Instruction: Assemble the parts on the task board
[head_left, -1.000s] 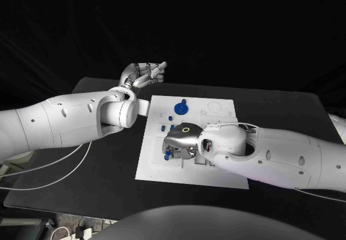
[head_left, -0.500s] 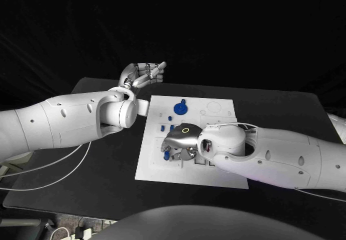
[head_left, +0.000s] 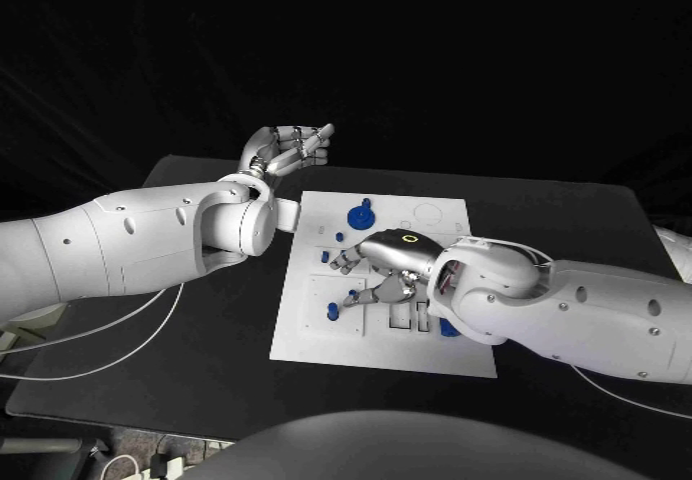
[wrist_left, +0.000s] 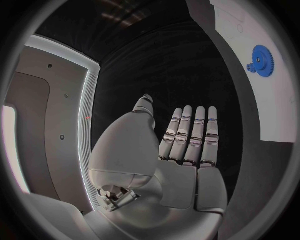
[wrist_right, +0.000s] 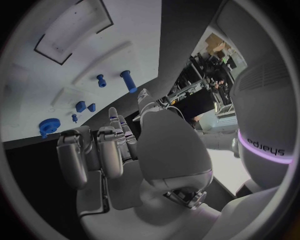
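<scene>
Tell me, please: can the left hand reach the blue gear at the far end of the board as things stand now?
Probably yes. The left hand hovers open beyond the task board's far left corner, and nothing lies between it and the blue gear. The right hand works nearer, over the board's middle.

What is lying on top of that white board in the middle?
On the task board lie small blue parts: a gear at its far end and a peg near the right hand. That hand and arm cover more of the board.

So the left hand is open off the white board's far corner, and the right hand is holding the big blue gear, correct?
Not quite. The large blue gear lies on the white task board, untouched; the head view shows the right hand nearer, fingers spread, holding nothing. The left hand is open, as you said.
</scene>
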